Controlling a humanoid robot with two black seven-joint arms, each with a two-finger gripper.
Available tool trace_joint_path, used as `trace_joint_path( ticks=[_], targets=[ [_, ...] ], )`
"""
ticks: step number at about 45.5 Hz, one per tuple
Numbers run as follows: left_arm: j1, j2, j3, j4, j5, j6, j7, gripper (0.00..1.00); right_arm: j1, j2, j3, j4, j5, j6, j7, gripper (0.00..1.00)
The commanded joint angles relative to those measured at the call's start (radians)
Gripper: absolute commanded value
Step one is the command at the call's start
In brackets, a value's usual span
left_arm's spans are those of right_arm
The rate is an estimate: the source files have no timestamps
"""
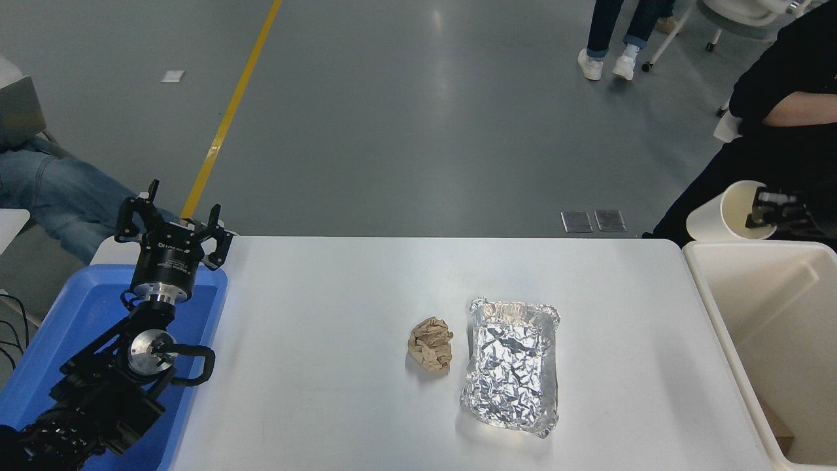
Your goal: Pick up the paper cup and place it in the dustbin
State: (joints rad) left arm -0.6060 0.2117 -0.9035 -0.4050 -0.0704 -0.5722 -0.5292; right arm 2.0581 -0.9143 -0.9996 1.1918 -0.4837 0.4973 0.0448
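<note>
While the paper cup (719, 214) is held tipped on its side above the far rim of the dustbin (732, 314), the right gripper (764, 210) is seen clamped on its rim. Being light and easily crushed, it is best pinched gently there. The left gripper (171, 222), jaws apart, is parked over the bench's left corner.

Place: I read this as a robotics lab or test hall.
Floor: bare grey floor (405, 131) with a yellow line (225, 118) far left.
Setup: white counter (340, 314) on open floor.
People: legs (614, 33) walking far right.
</note>
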Motion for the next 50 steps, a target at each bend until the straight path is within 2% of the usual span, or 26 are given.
trace_joint_path(
  ticks=[1,16,27,35,40,50],
  targets=[
    [0.0,0.0,0.0,0.0,0.0,0.0,0.0,0.99,0.145,-0.035,-0.01,0.017,-0.001,0.081,0.001,0.0],
    [0.0,0.0,0.0,0.0,0.0,0.0,0.0,0.99,0.091,-0.055,-0.008,-0.024,-0.012,0.056,-0.01,0.0],
    [0.0,0.0,0.0,0.0,0.0,0.0,0.0,0.99,-0.217,-0.072,0.053,-0.296,0.014,-0.077,-0.011,0.0],
    [0.0,0.0,0.0,0.0,0.0,0.0,0.0,0.99,-0.544,-0.057,0.176,-0.483,0.166,-0.204,-0.013,0.0],
    [0.0,0.0,0.0,0.002,0.0,0.0,0.0,0.99,-0.765,0.006,0.234,-0.618,0.315,-0.284,-0.011,0.0],
    [0.0,0.0,0.0,0.0,0.0,0.0,0.0,0.99,-1.002,0.087,0.292,-0.658,0.494,-0.457,-0.011,0.0]
  ],
)
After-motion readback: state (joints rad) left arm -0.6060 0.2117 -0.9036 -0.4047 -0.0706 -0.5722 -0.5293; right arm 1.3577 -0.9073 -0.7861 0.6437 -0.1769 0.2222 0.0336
